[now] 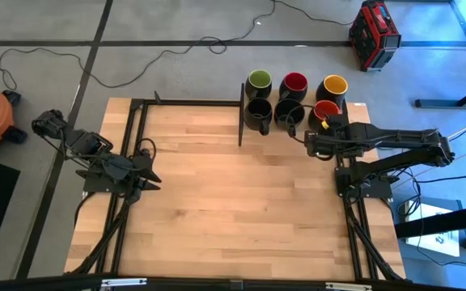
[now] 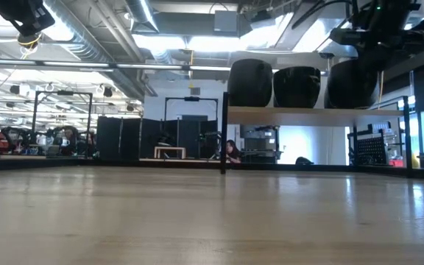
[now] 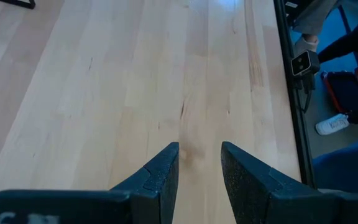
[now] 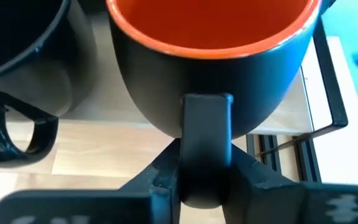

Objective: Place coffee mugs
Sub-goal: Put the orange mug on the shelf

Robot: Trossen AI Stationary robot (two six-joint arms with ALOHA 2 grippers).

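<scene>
— Six coffee mugs cluster at the counter's far edge in two rows. Why is our right pincer there?
— We judge it is setting one down: its fingers pinch the handle of the red-lined mug, dark and glossy outside.
— And our left pincer?
— It waits over bare wood, fingers narrowly parted, empty.

Six dark mugs stand upright in two rows of three along the bench's far edge, toward its far right corner. The back row has green, red and yellow insides; the front row holds two black mugs, handles pointing toward the near edge, and a red-orange mug at the right end, its handle between the right tool's fingers
</scene>
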